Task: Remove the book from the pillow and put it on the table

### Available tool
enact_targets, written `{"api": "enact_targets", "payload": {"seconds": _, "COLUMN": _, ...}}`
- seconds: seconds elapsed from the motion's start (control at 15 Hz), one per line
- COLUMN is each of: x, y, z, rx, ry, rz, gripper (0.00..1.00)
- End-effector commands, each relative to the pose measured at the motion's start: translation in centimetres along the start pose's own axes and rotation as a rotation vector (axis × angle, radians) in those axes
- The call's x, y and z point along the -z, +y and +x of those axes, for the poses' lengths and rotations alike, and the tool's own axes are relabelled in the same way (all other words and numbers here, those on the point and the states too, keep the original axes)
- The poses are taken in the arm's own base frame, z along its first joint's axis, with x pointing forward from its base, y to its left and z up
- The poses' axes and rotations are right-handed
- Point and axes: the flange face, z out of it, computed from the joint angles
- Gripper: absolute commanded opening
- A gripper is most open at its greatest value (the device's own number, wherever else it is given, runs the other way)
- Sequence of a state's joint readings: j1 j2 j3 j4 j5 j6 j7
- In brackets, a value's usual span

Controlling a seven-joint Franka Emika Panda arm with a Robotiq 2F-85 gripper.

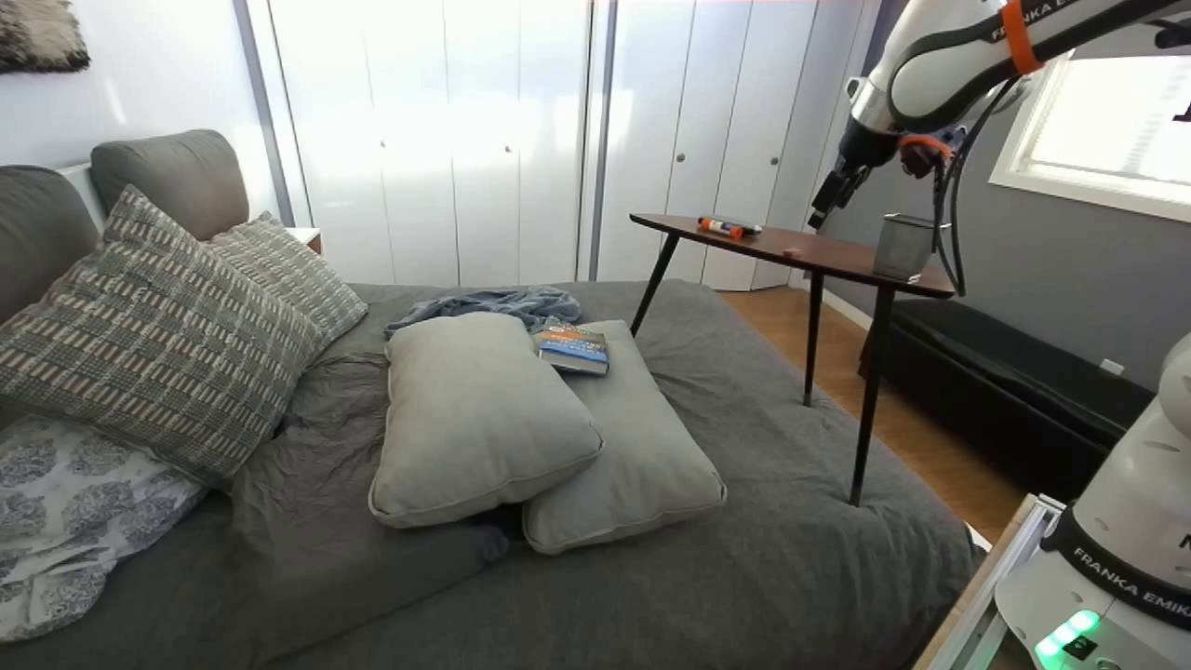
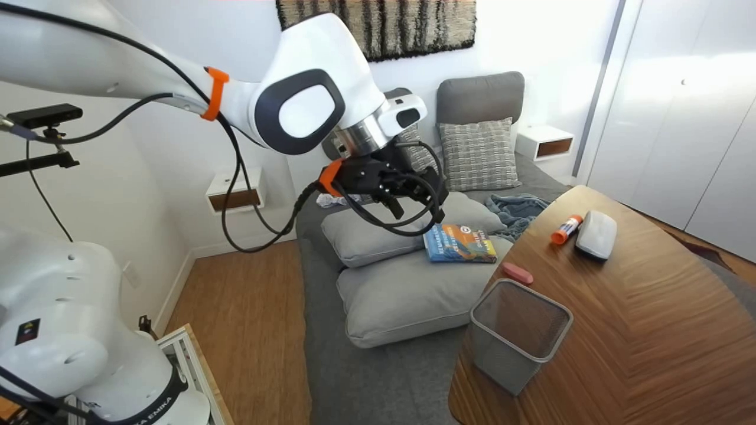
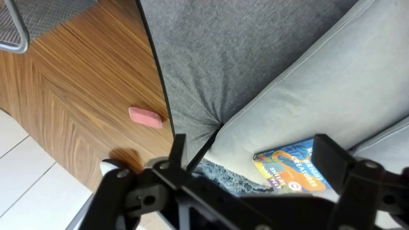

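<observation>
I see a wooden tabletop (image 2: 655, 330), higher than the flatter grey pillow (image 2: 413, 295) near it. End effector (image 3: 250, 140) hangs in midair — fingers (image 3: 327, 156) spread wide. Blue-and-orange book (image 2: 460, 244) lies on that pillow, below and well apart from the fingers — one hides part of it in the wrist view.

Bright light, patchy glare
In an exterior view, window (image 1: 1103, 126) glows upper right; closet doors (image 1: 484, 140) shine top centre.
</observation>
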State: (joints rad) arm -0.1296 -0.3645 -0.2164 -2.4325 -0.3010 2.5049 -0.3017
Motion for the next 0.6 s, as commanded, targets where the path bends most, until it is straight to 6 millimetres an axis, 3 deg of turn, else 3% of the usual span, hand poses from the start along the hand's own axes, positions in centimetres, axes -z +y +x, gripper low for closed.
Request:
{"api": "enact_targets", "payload": {"seconds": 0.0, "x": -1.5, "y": 1.5, "z": 2.5, "rx": -0.053, "ry": 0.107, "rz": -0.021, "gripper": 1.00}}
{"api": "enact_targets", "payload": {"seconds": 0.13, "x": -2.5, "y": 1.1, "z": 4.6, "rx": -0.016, "ry": 0.149, "rz": 0.001, "gripper": 1.00}}
{"api": "enact_targets", "payload": {"seconds": 0.27, "x": -3.4, "y": -0.9, "z": 7.3, "rx": 0.072, "ry": 0.171, "rz": 0.034, "gripper": 1.00}}
{"api": "enact_targets", "payload": {"seconds": 0.53, "x": -5.8, "y": -7.2, "z": 12.0, "rx": 0.279, "ry": 0.190, "rz": 0.103, "gripper": 1.00}}
